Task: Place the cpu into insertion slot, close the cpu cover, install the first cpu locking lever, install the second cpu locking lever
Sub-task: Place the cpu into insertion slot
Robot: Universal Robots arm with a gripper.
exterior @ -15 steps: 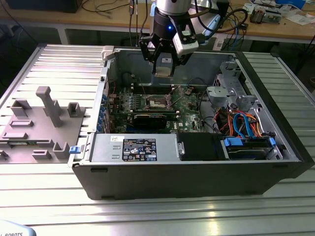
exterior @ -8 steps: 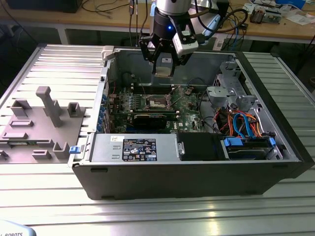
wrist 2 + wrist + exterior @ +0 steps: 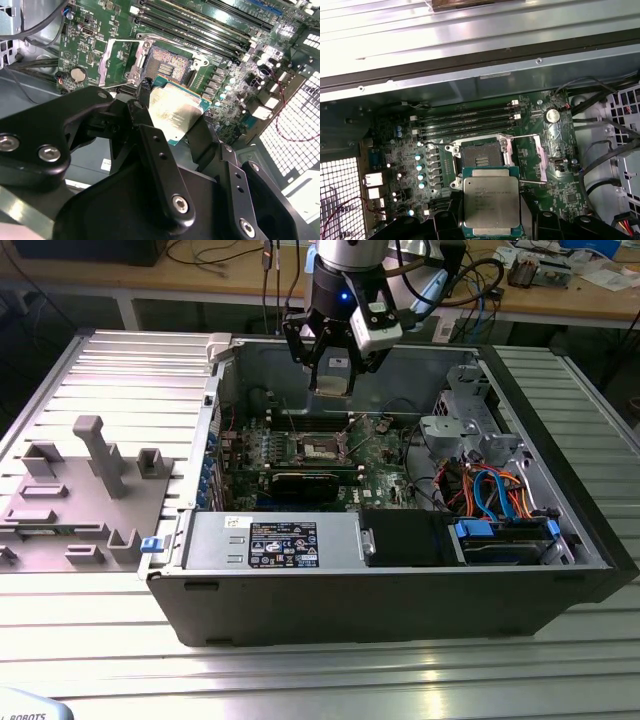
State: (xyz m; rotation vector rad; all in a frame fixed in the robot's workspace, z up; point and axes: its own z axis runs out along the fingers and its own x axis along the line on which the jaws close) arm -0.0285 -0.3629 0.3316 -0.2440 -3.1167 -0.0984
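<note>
The exterior view shows the end effector (image 3: pixel 332 386) above the open case (image 3: pixel 400 605), while the first wrist view shows it clamped on the silvery-tan, green-rimmed cpu (image 3: pixel 491 206).

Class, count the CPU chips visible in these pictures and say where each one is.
1. The cpu is clamped in the gripper, over the green motherboard and near the empty insertion slot. Others may be hidden from the cameras.
</note>
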